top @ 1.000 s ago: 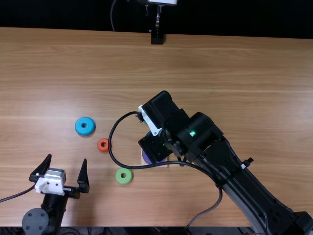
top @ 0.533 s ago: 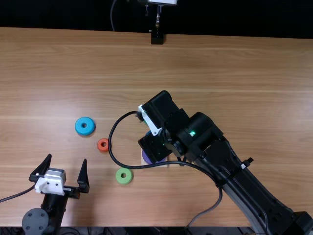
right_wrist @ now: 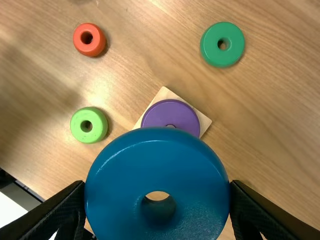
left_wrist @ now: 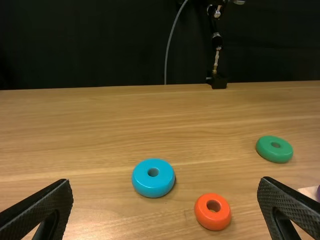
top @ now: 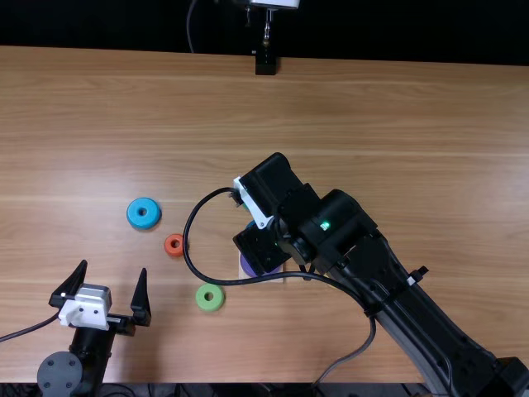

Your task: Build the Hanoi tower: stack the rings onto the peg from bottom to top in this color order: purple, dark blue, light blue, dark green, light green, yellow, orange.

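Gripping a glossy dark blue ring (right_wrist: 157, 170) between the fingers of the right gripper (top: 258, 248), parted just to the ring's width.

Raised above the table, close to a purple ring (right_wrist: 170, 114) on a square pale wooden base (right_wrist: 205, 121); around that base, lying separately, a small light green ring (top: 201, 304), a small orange-red ring (top: 168, 251), a dark green ring (right_wrist: 210, 47) and, farther left, a light blue ring (top: 132, 213); under all, a light brown wooden table (top: 397, 132); at its near left, empty and spread wide, the left gripper (top: 114, 267).
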